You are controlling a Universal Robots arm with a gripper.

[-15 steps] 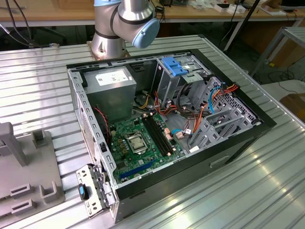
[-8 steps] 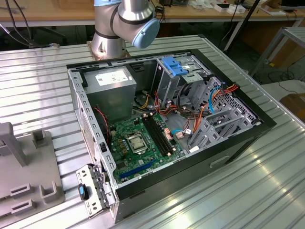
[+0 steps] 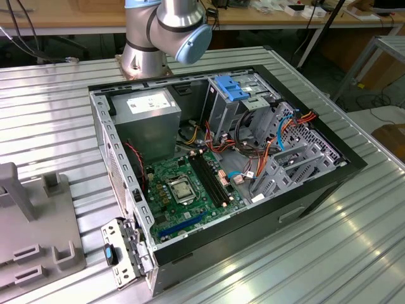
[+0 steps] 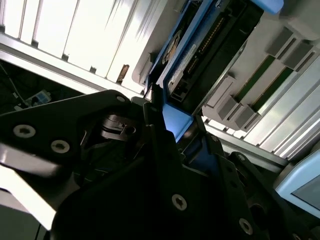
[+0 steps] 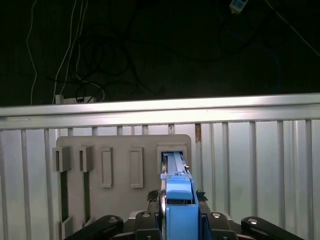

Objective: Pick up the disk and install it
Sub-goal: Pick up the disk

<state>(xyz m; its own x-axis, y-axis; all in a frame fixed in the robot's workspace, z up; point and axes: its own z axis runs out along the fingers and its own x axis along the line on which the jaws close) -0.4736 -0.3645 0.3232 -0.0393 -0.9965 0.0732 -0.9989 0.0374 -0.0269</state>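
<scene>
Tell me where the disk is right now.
In the first wrist view the disk stands on edge in the end slot of the grey slotted holder on the ribbed metal table, right at the gripper.

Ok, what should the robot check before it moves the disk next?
1. The gripper sits around the disk: ok.
2. The grip is tight: cannot tell.
3. The disk stands on edge in a slot of the grey holder: ok.
4. The computer case is open: ok.
5. The drive cage has room for the disk: cannot tell.
</scene>
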